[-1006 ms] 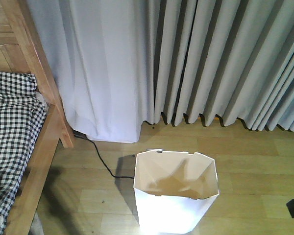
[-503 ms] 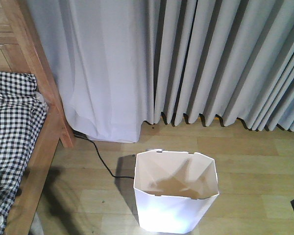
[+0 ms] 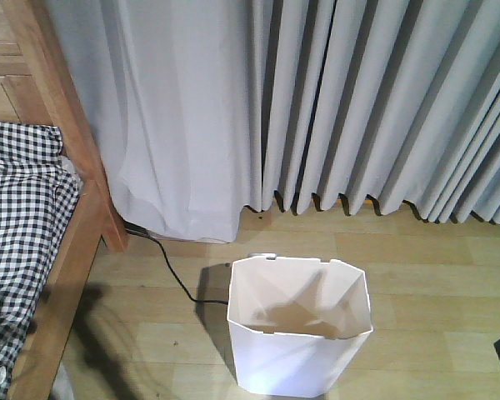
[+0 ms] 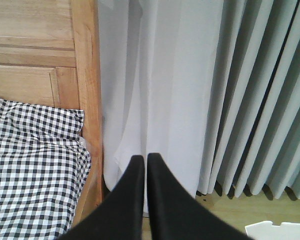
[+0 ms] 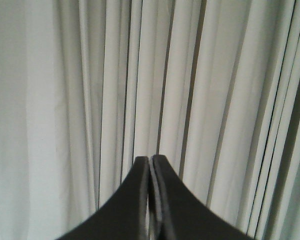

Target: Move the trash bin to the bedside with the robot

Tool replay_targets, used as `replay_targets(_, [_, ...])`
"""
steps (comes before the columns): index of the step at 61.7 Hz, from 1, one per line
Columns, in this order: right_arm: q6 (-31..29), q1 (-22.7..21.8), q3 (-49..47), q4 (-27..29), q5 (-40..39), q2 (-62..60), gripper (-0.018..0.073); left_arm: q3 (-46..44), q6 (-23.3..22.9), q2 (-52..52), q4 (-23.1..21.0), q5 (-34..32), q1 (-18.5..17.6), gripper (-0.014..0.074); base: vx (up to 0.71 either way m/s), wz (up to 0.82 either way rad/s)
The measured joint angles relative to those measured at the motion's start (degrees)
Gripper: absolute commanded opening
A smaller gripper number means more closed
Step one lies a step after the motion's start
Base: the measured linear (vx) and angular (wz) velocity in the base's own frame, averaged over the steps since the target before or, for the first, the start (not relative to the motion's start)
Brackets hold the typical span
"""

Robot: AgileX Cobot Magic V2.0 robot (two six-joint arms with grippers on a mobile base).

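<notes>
Standing free near the bed (image 3: 42,250), the trash bin (image 3: 300,333) needs a gentle leftward nudge; left gripper (image 4: 145,159) and right gripper (image 5: 150,160) sit closed, empty.

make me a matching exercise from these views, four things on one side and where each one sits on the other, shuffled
Things:
1. trash bin
2. bed
3. curtains
4. black cable

Places:
A. hanging along the back wall
B. at the left edge of the front view
C. upright on the wooden floor, low centre
D. trailing across the floor from the curtain hem to behind the bin

Pairs: 1-C, 2-B, 3-A, 4-D
</notes>
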Motion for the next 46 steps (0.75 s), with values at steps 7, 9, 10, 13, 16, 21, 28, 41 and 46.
replay_targets(7, [0.1, 0.0, 0.0, 0.0, 0.0, 0.0, -0.0009, 0.0, 0.0, 0.0, 0.0, 0.0, 0.0, -0.0006, 0.0, 0.0])
replay_targets(9, [0.1, 0.0, 0.0, 0.0, 0.0, 0.0, -0.0009, 0.0, 0.0, 0.0, 0.0, 0.0, 0.0, -0.0006, 0.0, 0.0])
replay_targets(10, [0.1, 0.0, 0.0, 0.0, 0.0, 0.0, -0.0009, 0.0, 0.0, 0.0, 0.0, 0.0, 0.0, -0.0006, 0.0, 0.0])
replay_targets(13, [0.1, 0.0, 0.0, 0.0, 0.0, 0.0, -0.0009, 0.0, 0.0, 0.0, 0.0, 0.0, 0.0, -0.0006, 0.0, 0.0])
replay_targets(16, [0.1, 0.0, 0.0, 0.0, 0.0, 0.0, -0.0009, 0.0, 0.0, 0.0, 0.0, 0.0, 0.0, -0.0006, 0.0, 0.0])
replay_targets(21, [0.1, 0.0, 0.0, 0.0, 0.0, 0.0, -0.0009, 0.0, 0.0, 0.0, 0.0, 0.0, 0.0, -0.0006, 0.0, 0.0])
replay_targets(28, [0.1, 0.0, 0.0, 0.0, 0.0, 0.0, -0.0009, 0.0, 0.0, 0.0, 0.0, 0.0, 0.0, -0.0006, 0.0, 0.0])
replay_targets(41, [0.1, 0.0, 0.0, 0.0, 0.0, 0.0, -0.0009, 0.0, 0.0, 0.0, 0.0, 0.0, 0.0, -0.0006, 0.0, 0.0])
replay_targets(46, [0.1, 0.0, 0.0, 0.0, 0.0, 0.0, -0.0009, 0.0, 0.0, 0.0, 0.0, 0.0, 0.0, -0.0006, 0.0, 0.0])
